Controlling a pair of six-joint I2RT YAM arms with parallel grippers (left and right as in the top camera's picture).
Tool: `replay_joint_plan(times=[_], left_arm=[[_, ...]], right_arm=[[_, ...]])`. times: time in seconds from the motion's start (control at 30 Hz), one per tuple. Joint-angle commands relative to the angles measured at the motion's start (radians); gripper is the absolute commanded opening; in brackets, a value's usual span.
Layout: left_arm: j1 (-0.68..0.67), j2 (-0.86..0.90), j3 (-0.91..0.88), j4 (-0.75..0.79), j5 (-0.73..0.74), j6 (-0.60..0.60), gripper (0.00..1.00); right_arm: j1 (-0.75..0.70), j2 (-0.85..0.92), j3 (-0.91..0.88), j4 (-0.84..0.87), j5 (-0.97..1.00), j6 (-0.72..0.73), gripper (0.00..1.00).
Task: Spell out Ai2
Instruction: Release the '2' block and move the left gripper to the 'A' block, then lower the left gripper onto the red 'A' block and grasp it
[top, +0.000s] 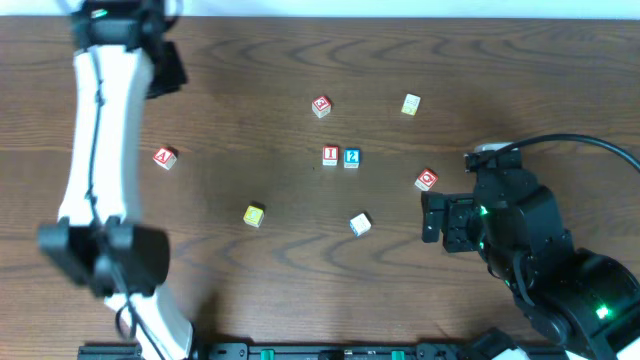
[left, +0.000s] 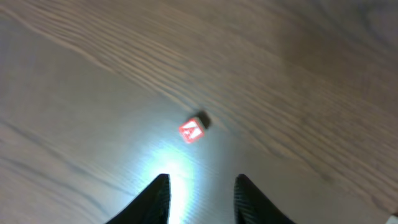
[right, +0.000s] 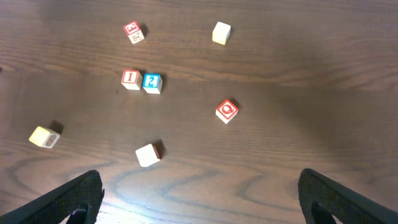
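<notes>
A red "A" block (top: 165, 157) lies alone at the left and shows in the left wrist view (left: 192, 130). A red "I" block (top: 330, 155) and a blue "2" block (top: 351, 157) sit side by side, slightly apart, at the table's middle, also in the right wrist view ("I" block (right: 130, 79), "2" block (right: 152, 82)). My left gripper (top: 165, 72) (left: 202, 178) is open and empty, high above the table, short of the "A" block. My right gripper (top: 432, 216) (right: 199, 175) is wide open and empty, to the right of the pair.
Other blocks lie around: a red one (top: 320, 105) and a pale yellow one (top: 411, 104) at the back, a red "Q" block (top: 427, 179) just beyond my right gripper, a yellow one (top: 254, 214) and a white one (top: 360, 224) nearer the front.
</notes>
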Motion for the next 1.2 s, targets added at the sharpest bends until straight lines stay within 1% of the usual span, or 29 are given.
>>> replay_joint_plan(times=[0.0, 0.1, 0.2, 0.23, 0.27, 0.3, 0.33, 0.4, 0.43, 0.47, 0.5, 0.6, 0.67, 0.73, 0.8, 0.83, 0.93, 1.03, 1.1, 1.17], left_arm=[[0.061, -0.136, -0.113, 0.046, 0.056, 0.070, 0.43], [0.086, -0.241, -0.281, 0.143, 0.083, 0.135, 0.49], [0.092, -0.318, -0.436, 0.233, 0.090, 0.228, 0.59], [0.092, -0.338, -0.495, 0.266, 0.092, 0.290, 0.67], [0.092, -0.343, -0.520, 0.277, 0.103, 0.327, 0.69], [0.093, -0.342, -0.557, 0.289, 0.135, 0.381, 0.83], [0.095, -0.338, -0.583, 0.302, 0.148, 0.410, 0.86], [0.103, -0.333, -0.628, 0.321, 0.149, 0.431, 0.86], [0.113, -0.327, -0.647, 0.327, 0.151, 0.443, 0.91], [0.121, -0.323, -0.658, 0.332, 0.151, 0.450, 0.92], [0.132, -0.318, -0.666, 0.335, 0.164, 0.465, 0.98], [0.162, -0.285, -0.672, 0.319, 0.261, 0.543, 0.96], [0.171, -0.246, -0.672, 0.300, 0.272, 0.586, 0.95], [0.171, -0.186, -0.672, 0.283, 0.273, 0.645, 0.97], [0.171, -0.148, -0.672, 0.262, 0.273, 0.679, 1.00], [0.171, -0.134, -0.672, 0.259, 0.273, 0.682, 0.95], [0.171, -0.090, -0.672, 0.258, 0.272, 0.693, 0.93], [0.171, -0.058, -0.672, 0.256, 0.271, 0.725, 0.85], [0.171, -0.035, -0.672, 0.273, 0.260, 0.764, 0.72], [0.171, -0.028, -0.672, 0.294, 0.237, 0.801, 0.64]], right_arm=[[-0.004, -0.004, 0.000, -0.001, 0.014, -0.013, 0.99], [-0.004, -0.004, 0.000, -0.001, 0.014, -0.013, 0.99], [-0.004, -0.004, 0.000, -0.001, 0.014, -0.013, 0.99], [-0.004, -0.004, 0.000, -0.001, 0.014, -0.013, 0.99], [-0.004, -0.004, 0.000, -0.001, 0.014, -0.013, 0.99], [-0.004, -0.004, 0.000, -0.001, 0.014, -0.013, 0.99], [-0.004, -0.004, 0.000, -0.001, 0.014, -0.013, 0.99], [-0.004, -0.004, 0.000, -0.001, 0.014, -0.013, 0.99], [-0.004, -0.004, 0.000, -0.001, 0.014, -0.013, 0.99], [-0.004, -0.004, 0.000, -0.001, 0.014, -0.013, 0.99], [-0.004, -0.004, 0.000, -0.001, 0.014, -0.013, 0.99], [-0.004, -0.004, 0.000, -0.001, 0.014, -0.013, 0.99], [-0.004, -0.004, 0.000, -0.001, 0.014, -0.013, 0.99], [-0.004, -0.004, 0.000, -0.001, 0.014, -0.013, 0.99], [-0.004, -0.004, 0.000, -0.001, 0.014, -0.013, 0.99], [-0.004, -0.004, 0.000, -0.001, 0.014, -0.013, 0.99], [-0.004, -0.004, 0.000, -0.001, 0.014, -0.013, 0.99], [-0.004, -0.004, 0.000, -0.001, 0.014, -0.013, 0.99], [-0.004, -0.004, 0.000, -0.001, 0.014, -0.013, 0.99], [-0.004, -0.004, 0.000, -0.001, 0.014, -0.013, 0.99]])
